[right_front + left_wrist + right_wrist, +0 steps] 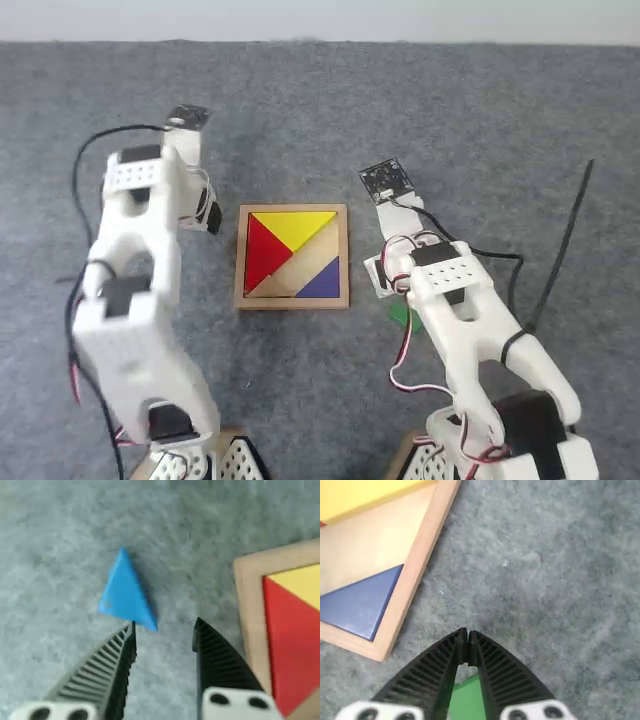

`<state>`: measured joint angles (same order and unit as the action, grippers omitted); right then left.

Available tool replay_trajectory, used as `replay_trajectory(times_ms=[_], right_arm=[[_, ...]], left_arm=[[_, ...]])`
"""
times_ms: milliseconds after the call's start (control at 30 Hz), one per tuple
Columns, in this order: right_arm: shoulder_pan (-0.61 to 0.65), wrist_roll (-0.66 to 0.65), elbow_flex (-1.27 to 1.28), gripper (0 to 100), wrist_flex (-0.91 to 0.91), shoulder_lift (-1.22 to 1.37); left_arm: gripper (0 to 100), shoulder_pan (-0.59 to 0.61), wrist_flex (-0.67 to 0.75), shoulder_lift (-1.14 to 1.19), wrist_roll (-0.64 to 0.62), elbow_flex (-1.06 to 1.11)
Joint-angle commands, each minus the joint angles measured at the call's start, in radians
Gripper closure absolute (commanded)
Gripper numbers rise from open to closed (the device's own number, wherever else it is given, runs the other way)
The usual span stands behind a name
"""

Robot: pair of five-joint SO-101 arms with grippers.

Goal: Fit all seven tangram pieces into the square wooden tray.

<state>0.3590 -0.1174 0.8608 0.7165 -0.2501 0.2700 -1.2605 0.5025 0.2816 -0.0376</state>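
The square wooden tray (241,258) lies on the grey carpet between the arms. It holds a red triangle (263,252), a yellow triangle (292,226) and a dark blue triangle (321,281). In the left wrist view a light blue triangle (125,595) lies on the carpet just ahead of my left gripper (164,626), which is open and empty, with the tray's edge (248,610) beside it. My right gripper (466,632) is shut just outside the tray's rim (427,545). A green piece (465,700) lies on the carpet under its fingers, also seen as a green piece (400,315) beside the right arm.
Bare wood (300,262) shows in the tray between the coloured pieces. Black cables (560,250) run by the left arm (85,170) and the right arm. Open grey carpet (300,110) stretches beyond the tray.
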Motion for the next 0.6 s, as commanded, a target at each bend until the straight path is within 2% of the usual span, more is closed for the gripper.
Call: replay_trajectory(times_ms=[0,100,367,567], right_arm=[[0.027,-0.014,-0.005,99.2,-0.013,-0.053],[0.036,-0.014,-0.005,99.2,-0.013,-0.053],[0.038,-0.014,0.005,99.2,-0.013,-0.064],[0.062,-0.029,0.005,99.2,-0.013,-0.056]], left_arm=[[81,0.029,-0.164,0.203,-0.043,-0.348],[81,0.097,-0.216,0.281,-0.126,-0.506],[81,0.175,-0.367,0.313,-0.14,-0.736],[80,0.15,-0.305,0.347,-0.183,-0.739]])
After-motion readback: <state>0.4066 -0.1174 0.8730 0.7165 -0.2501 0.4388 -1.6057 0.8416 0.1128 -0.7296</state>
